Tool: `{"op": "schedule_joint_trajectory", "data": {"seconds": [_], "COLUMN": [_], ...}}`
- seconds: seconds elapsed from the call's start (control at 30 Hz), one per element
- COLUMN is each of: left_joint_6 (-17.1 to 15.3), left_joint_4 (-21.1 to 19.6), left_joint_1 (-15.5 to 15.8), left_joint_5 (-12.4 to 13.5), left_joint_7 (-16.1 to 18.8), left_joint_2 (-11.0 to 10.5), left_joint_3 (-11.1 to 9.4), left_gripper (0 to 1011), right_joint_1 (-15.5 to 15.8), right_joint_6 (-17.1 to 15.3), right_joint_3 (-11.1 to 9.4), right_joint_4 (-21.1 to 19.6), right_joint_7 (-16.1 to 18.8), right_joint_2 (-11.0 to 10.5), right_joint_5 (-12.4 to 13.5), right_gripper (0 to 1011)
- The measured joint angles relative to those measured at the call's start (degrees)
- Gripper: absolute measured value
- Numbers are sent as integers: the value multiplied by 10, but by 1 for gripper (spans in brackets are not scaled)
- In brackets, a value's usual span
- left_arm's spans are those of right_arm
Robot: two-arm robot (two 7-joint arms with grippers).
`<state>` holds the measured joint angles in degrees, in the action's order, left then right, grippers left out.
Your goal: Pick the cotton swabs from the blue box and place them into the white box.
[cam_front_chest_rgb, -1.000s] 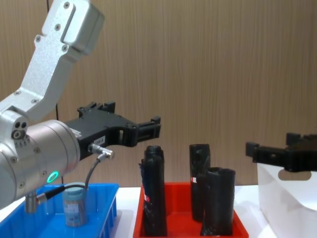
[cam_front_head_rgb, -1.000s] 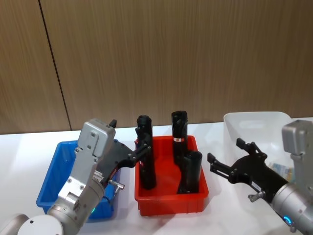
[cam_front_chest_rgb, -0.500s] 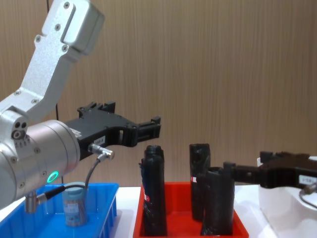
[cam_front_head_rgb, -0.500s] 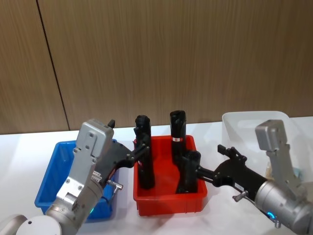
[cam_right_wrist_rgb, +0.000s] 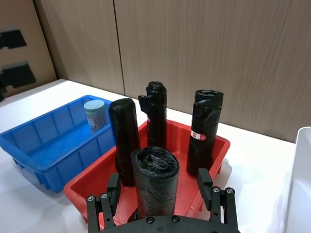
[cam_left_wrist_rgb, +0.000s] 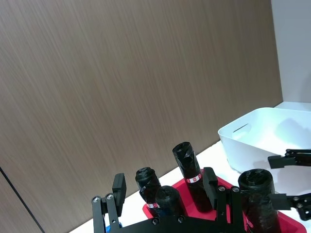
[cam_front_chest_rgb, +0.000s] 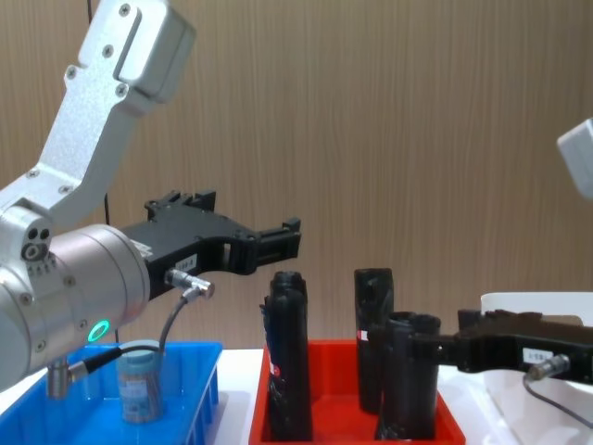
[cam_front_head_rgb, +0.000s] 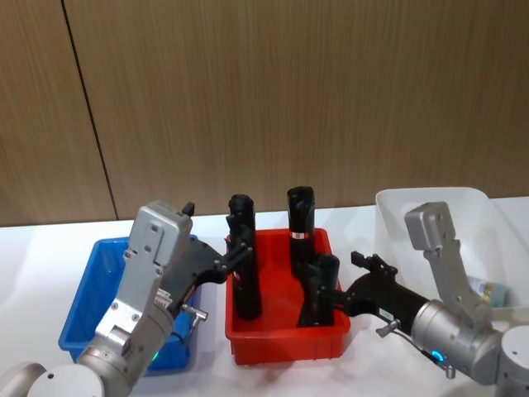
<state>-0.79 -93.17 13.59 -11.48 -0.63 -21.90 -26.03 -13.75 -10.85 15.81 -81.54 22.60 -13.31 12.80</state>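
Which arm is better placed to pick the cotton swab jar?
Left: the left gripper is open by the blue box holding the cotton swab jar; the right gripper straddles a black roll in the red bin.

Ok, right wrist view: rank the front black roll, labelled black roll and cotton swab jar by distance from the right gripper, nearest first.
1. Front black roll, between the open right gripper's fingers.
2. Labelled black roll, farther back in the red bin.
3. Cotton swab jar, in the blue box.
Left gripper hangs open above the bins.
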Motion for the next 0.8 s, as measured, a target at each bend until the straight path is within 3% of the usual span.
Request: {"op": "schedule_joint_trajectory", "data": {"seconds": [0.57,0.8], "left_joint_6": [0,0], "left_joint_4": [0,0], "left_joint_1": [0,0], "left_joint_5": [0,0], "left_joint_7": [0,0], "left_joint_2": [0,0], "left_joint_3": [0,0], "left_gripper": [1004,1004], "right_joint_1": [-43,-55], "right_joint_6": [0,3], "right_joint_3": [8,11], "right_joint_4": [73,91], "right_joint_7": [8,9], "right_joint_2": [24,30], "right_joint_5": [-6,-9], "right_gripper": [997,847]}}
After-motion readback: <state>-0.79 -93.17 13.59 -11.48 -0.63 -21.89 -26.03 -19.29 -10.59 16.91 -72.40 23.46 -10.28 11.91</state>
